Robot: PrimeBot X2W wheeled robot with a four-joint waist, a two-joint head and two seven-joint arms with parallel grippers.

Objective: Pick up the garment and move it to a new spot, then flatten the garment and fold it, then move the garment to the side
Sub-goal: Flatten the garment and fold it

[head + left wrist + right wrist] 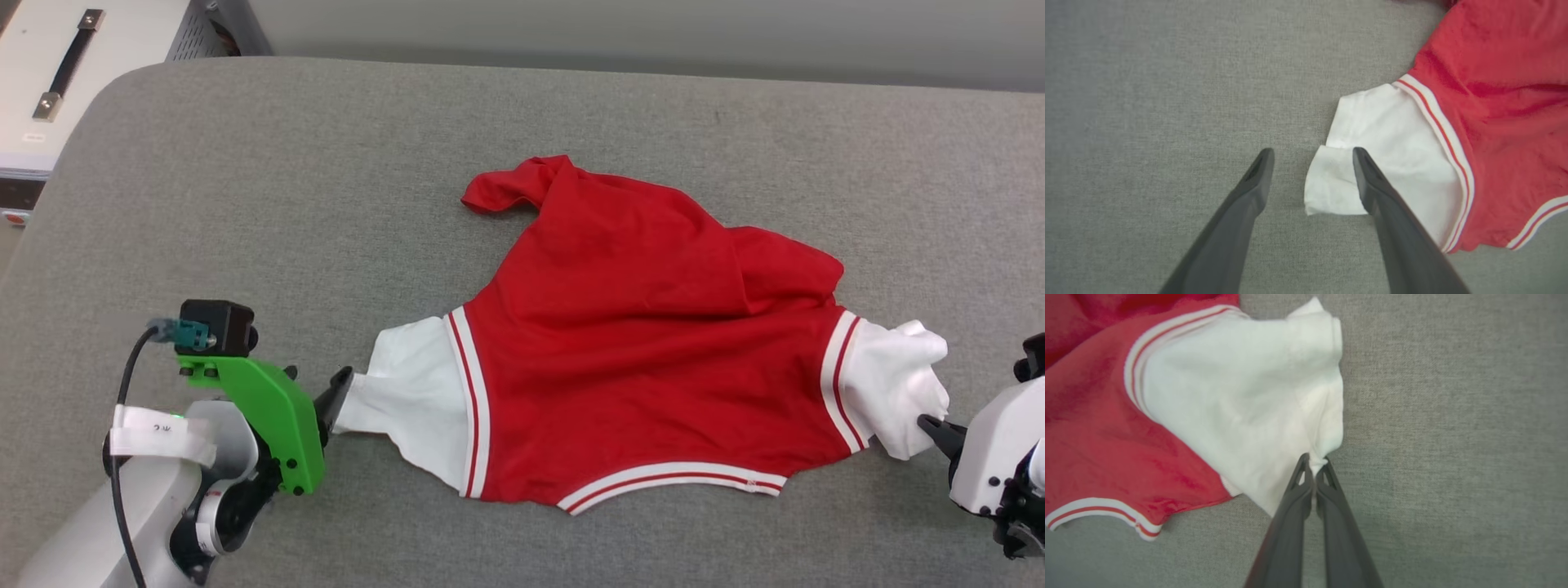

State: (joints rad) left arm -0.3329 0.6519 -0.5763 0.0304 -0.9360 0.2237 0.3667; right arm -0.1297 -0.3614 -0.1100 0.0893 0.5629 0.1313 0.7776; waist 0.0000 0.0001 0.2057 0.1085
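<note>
The right pincer (1312, 462) is pressed together on the edge of one white sleeve (1241, 388); the left pincer (1312, 153) is held spread over the other cuff (1331, 188). Between them the red jersey (637, 351) is laid on the grey worktop (326, 163), its far corner seen twisted in the head view.

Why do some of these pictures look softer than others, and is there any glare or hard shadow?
Head view: even light, no glare, the garment crisp, only a thin shadow under its edges. Left wrist view: the close dark fingers look soft-edged. Right wrist view: the white sleeve is nearly washed out, the red cloth at the left edge smeared.
</note>
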